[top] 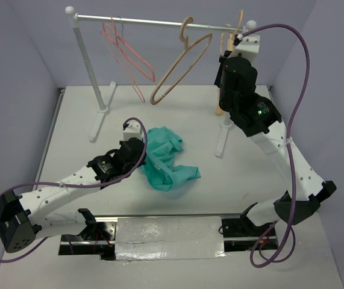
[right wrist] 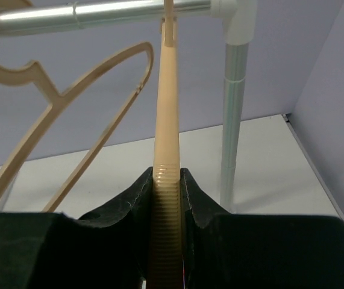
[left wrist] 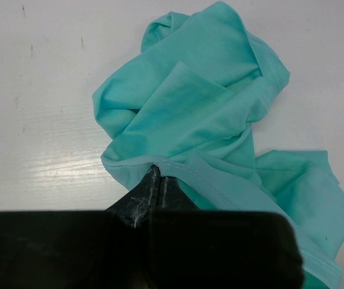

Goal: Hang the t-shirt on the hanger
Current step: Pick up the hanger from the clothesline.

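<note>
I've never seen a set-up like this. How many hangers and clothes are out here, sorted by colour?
Thin pink hangers: 2, overlapping, so hard to tell apart
Beige plastic hangers: 2, a free-hanging beige hanger and a gripped beige hanger in the right gripper
Teal-green cloth t-shirt: 1
Total: 5
</note>
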Robot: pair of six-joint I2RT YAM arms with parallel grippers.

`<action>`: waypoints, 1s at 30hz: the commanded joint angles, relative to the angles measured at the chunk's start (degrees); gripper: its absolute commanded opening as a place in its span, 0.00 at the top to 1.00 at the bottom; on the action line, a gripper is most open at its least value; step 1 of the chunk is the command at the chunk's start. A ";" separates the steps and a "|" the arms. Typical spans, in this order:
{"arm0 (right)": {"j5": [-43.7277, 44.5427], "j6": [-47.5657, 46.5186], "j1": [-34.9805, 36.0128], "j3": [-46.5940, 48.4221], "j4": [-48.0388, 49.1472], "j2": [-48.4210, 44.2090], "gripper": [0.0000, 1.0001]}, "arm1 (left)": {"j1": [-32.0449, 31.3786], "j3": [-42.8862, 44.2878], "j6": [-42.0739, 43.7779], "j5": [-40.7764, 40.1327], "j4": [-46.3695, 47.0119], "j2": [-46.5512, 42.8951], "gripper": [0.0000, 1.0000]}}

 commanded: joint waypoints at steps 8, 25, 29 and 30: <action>-14.36 3.36 -0.08 -15.78 -1.20 -10.91 1.00 | 0.33 0.22 1.23 -2.10 1.61 0.66 1.00; -21.83 5.12 1.84 -38.82 2.94 -31.21 1.00 | 0.94 1.28 1.40 -1.23 1.08 2.51 1.00; -22.18 7.76 6.84 -43.47 -0.14 -37.27 1.00 | 2.52 1.62 1.49 1.31 2.05 2.33 1.00; -23.06 8.37 7.82 -45.31 -0.84 -39.98 1.00 | 3.22 2.33 1.49 1.93 1.35 2.85 1.00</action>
